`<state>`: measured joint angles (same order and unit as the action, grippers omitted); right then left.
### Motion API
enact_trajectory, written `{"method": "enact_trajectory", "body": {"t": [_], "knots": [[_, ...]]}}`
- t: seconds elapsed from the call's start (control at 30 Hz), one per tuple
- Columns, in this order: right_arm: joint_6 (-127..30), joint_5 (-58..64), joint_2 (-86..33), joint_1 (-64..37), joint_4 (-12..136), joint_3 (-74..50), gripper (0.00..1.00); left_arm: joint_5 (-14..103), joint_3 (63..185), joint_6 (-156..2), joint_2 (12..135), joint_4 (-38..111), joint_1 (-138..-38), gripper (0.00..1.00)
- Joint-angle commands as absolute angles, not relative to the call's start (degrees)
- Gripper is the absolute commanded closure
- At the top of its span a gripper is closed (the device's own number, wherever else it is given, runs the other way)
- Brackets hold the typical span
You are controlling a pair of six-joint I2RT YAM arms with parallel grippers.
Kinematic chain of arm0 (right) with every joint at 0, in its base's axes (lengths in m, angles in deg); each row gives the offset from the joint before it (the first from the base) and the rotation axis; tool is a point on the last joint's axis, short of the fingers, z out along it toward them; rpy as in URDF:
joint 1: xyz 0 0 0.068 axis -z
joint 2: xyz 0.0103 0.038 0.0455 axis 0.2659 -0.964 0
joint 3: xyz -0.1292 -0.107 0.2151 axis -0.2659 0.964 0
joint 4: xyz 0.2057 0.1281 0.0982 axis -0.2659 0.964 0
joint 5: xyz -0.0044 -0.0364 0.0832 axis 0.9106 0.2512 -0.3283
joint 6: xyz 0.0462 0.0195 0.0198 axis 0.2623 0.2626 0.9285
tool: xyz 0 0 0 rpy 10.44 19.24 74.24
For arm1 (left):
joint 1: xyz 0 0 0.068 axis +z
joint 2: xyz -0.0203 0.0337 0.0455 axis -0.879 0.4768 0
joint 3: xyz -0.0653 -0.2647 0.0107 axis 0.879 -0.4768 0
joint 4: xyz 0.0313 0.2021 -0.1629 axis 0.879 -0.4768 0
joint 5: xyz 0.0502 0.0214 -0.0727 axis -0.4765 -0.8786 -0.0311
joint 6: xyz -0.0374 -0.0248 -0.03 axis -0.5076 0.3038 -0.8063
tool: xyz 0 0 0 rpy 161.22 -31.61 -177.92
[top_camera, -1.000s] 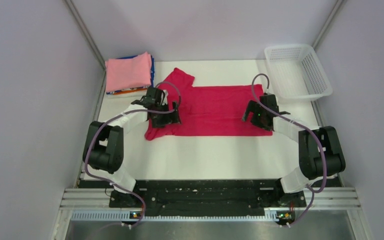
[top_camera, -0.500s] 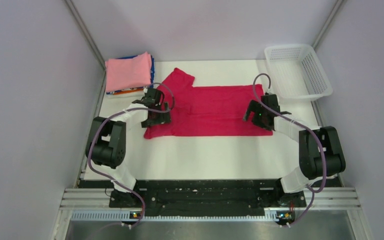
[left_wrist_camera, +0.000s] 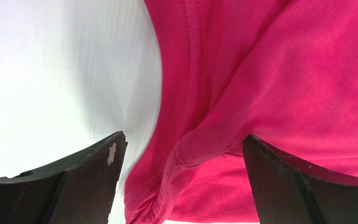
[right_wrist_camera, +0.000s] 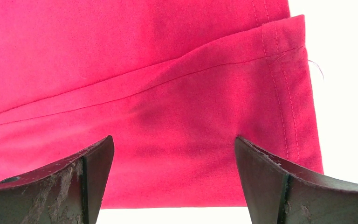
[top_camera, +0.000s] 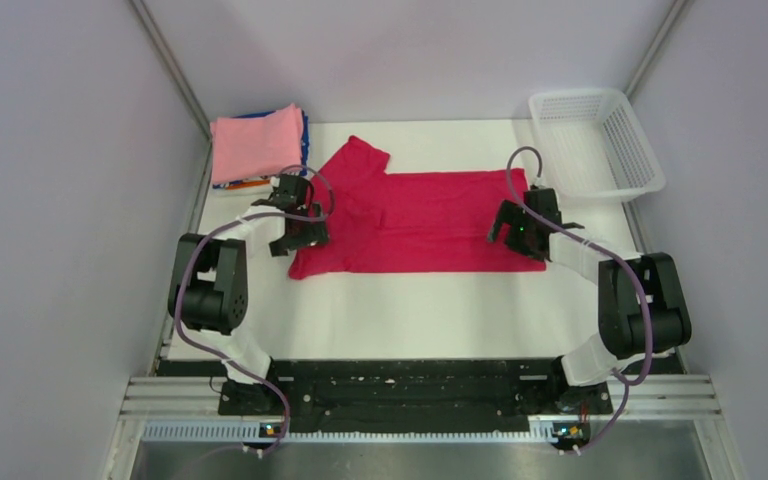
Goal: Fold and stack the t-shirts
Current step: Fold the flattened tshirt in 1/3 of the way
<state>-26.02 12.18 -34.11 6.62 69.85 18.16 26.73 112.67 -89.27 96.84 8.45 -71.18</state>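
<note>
Wrist views show both claws spread: the left gripper (left_wrist_camera: 182, 144) straddles the red shirt's (left_wrist_camera: 284, 70) bunched shoulder end, and the right gripper (right_wrist_camera: 173, 142) straddles its opposite hem corner. Closing could catch only one layer and skew the fold. The shirt is soft, stitched knit, lying flat mid-table (top_camera: 410, 310). Farther back, a pink shirt (top_camera: 257, 143) tops a folded stack.

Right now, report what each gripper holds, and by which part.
Nothing is held: left gripper and right gripper are open over the crimson-red cloth t-shirt.
</note>
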Motion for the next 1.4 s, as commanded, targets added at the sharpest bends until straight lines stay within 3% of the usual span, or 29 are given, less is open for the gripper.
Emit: {"method": "enact_trajectory", "body": {"t": [0.0,0.17,0.27,0.5,0.9,1.13,1.37], "knots": [[-28.58,8.79,-32.17,7.12,69.22,17.06,0.01,29.03,113.98,-90.27,93.37,7.61,-71.19,0.01],[-30.62,7.46,-27.82,6.09,67.92,16.02,0.01,30.87,120.92,-92.62,87.02,4.45,-71.41,0.01],[-31.29,6.52,-24.11,4.37,62.84,18.91,0.01,38.16,121.80,-92.45,85.44,6.46,-72.43,0.01],[-31.86,4.55,-27.54,0.58,58.98,18.98,0.01,52.15,119.52,-97.23,93.49,15.27,-74.68,0.01],[-28.54,9.33,-34.63,-4.07,60.77,21.43,0.01,48.44,109.24,-98.82,97.68,17.25,-74.71,0.01],[-22.65,11.36,-29.81,-6.91,69.94,28.06,0.01,43.13,98.78,-100.07,91.16,14.51,-74.71,0.01],[-13.93,13.94,-17.61,-16.65,81.47,36.12,0.01,43.53,87.48,-104.27,79.29,13.13,-75.39,0.01]]}}
